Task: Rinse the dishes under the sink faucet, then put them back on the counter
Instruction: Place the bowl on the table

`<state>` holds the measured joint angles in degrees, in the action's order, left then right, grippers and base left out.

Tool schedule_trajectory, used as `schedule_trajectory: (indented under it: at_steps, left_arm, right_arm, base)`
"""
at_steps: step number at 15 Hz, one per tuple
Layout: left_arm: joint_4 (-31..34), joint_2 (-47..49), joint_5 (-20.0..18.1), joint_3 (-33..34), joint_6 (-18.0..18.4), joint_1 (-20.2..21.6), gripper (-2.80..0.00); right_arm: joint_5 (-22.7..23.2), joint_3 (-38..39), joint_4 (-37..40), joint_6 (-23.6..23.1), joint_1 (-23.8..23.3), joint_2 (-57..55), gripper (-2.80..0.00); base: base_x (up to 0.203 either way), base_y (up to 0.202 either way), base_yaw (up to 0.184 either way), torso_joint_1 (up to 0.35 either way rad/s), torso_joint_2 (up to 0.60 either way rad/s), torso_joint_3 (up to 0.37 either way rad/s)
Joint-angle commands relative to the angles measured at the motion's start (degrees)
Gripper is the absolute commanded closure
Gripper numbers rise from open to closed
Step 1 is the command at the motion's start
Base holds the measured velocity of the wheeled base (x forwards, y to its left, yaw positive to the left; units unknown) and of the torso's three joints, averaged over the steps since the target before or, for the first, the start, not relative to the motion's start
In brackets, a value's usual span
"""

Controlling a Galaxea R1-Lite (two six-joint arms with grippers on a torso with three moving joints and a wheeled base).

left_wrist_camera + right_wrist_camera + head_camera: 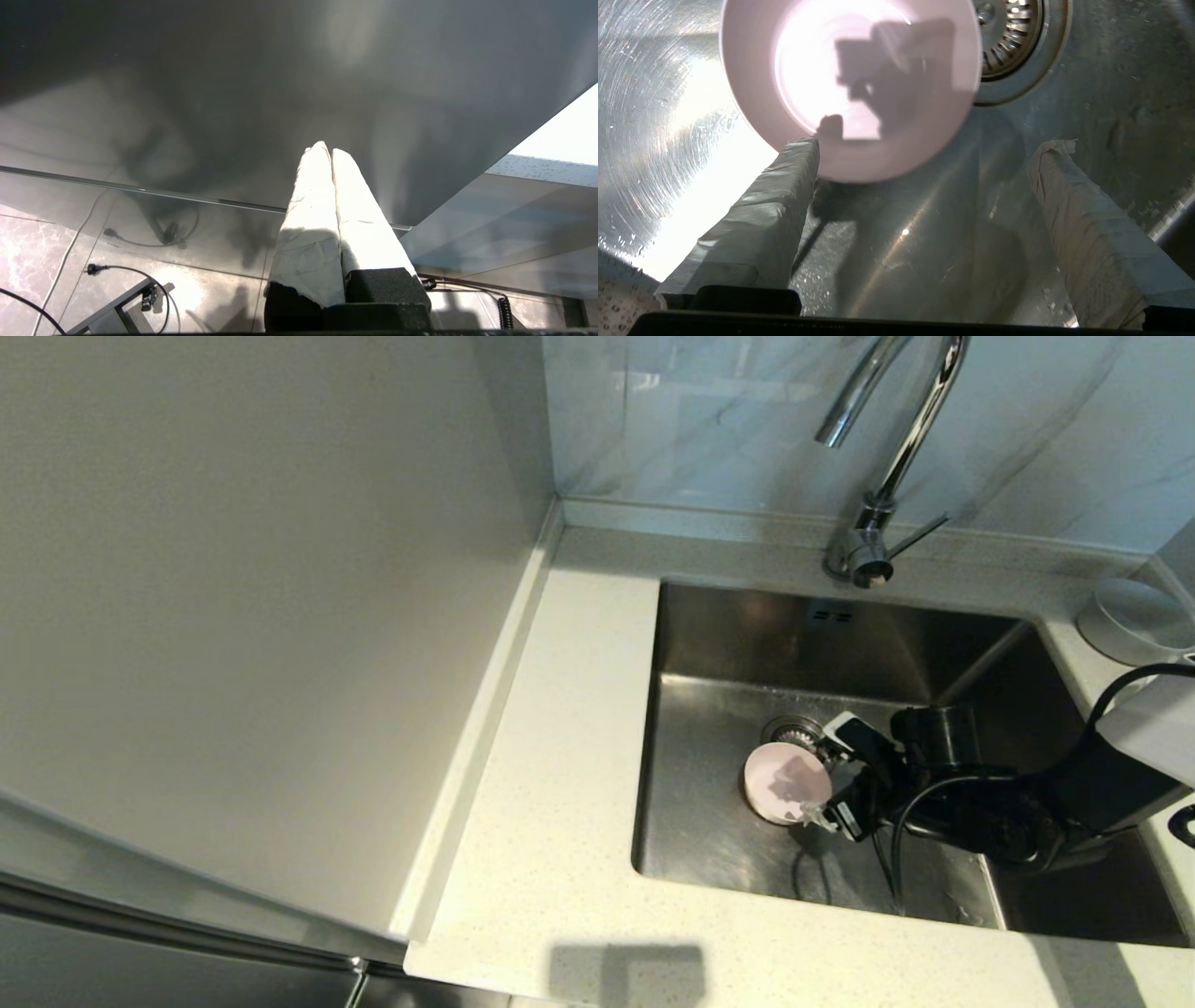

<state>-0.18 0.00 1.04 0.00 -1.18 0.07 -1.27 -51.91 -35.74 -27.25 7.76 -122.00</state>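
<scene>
A pale pink bowl lies upright on the floor of the steel sink, right beside the round strainer drain. My right gripper is down in the basin, open, with nothing held. One taped fingertip is at the bowl's near rim and the other stands well apart from it. The chrome faucet rises behind the sink, and I see no water running. The white bowl rests on the counter at the far right.
The speckled counter runs along the sink's left and front, with a raised rim against the beige wall panel. My left gripper is parked low, shut and empty, with floor tiles and cables below it.
</scene>
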Motion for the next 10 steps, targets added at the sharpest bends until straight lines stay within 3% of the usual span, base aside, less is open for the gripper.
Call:
schedule_trajectory:
  at_steps: [1, 10]
  left_arm:
    - [0.0, -0.2, 0.0, 0.0, 0.0, 0.0, 0.00]
    - [0.0, -0.2, 0.0, 0.0, 0.0, 0.0, 0.00]
  right_arm:
    - [-0.3, -1.5, -0.7, -0.2, 0.2, -2.5, -2.80]
    - [-5.0, -9.4, -4.2, 0.6, 0.5, -9.5, -2.80]
  base:
    - [0.000, 0.000, 0.000, 0.000, 0.00, 0.000]
    - [0.000, 0.000, 0.000, 0.000, 0.00, 0.000]
